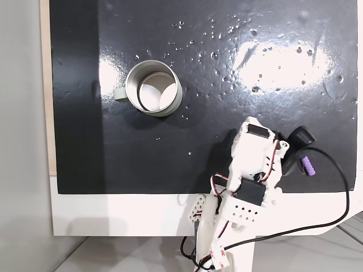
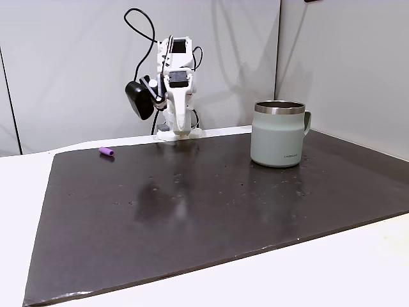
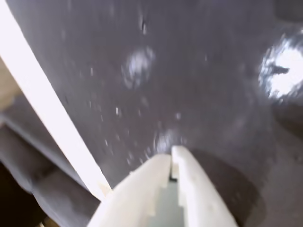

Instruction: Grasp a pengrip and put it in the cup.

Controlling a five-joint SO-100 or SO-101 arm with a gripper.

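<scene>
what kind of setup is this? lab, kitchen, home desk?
Probably a lab or hobby bench, not a kitchen: a small white arm with loose cables stands at the edge of a black mat on a white table, plain grey walls behind. On the mat: a cup and a pengrip.

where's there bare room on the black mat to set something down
In the side fixed view, the whole front of the mat is bare, as is the stretch between the pengrip and the cup. It is crowded only at the back edge, around the arm's base.
</scene>
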